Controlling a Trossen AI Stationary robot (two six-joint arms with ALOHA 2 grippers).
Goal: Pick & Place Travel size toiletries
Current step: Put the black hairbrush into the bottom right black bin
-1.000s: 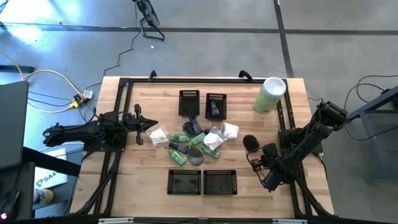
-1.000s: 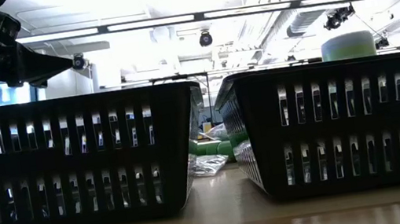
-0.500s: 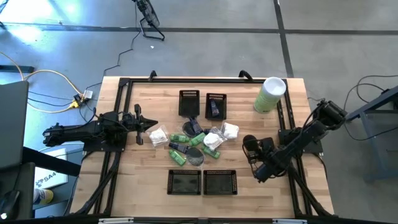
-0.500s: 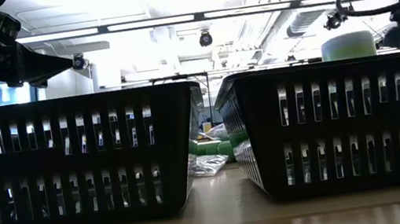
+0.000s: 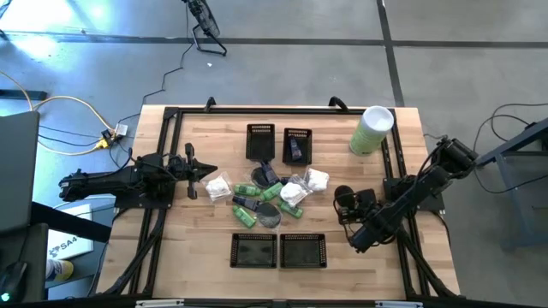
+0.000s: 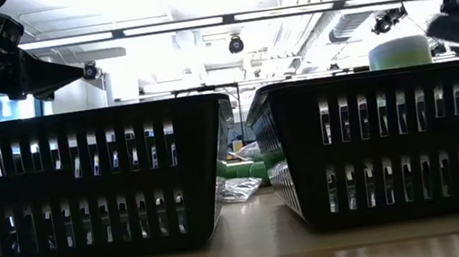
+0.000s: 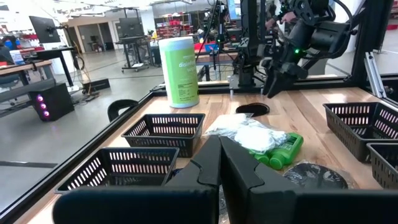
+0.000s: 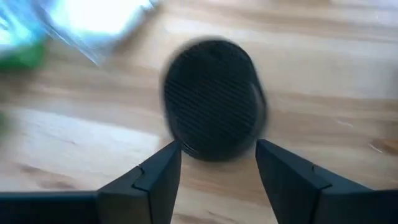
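Observation:
The travel size toiletries (image 5: 270,195) lie in a pile at mid-table: green bottles (image 7: 278,150), white packets (image 7: 245,132) and a grey disc (image 5: 268,216). My left gripper (image 7: 221,155) is shut and hangs clear above the table at the pile's left side (image 5: 208,171), beside a white packet (image 5: 218,186). My right gripper (image 8: 217,168) is open, right of the pile (image 5: 348,205). Its fingers stand on either side of the near rim of a dark round disc (image 8: 214,99), apart from it.
Two black mesh baskets (image 5: 278,144) stand at the far side of the pile and two (image 5: 278,250) at the near side. A tall pale-green cylinder (image 5: 371,128) with a white lid stands at the far right. Black frame rails (image 5: 163,171) run along both table sides.
My right gripper has moved from near the table's near right toward the far and left, up to the dark round disc. The left arm and the pile have kept still.

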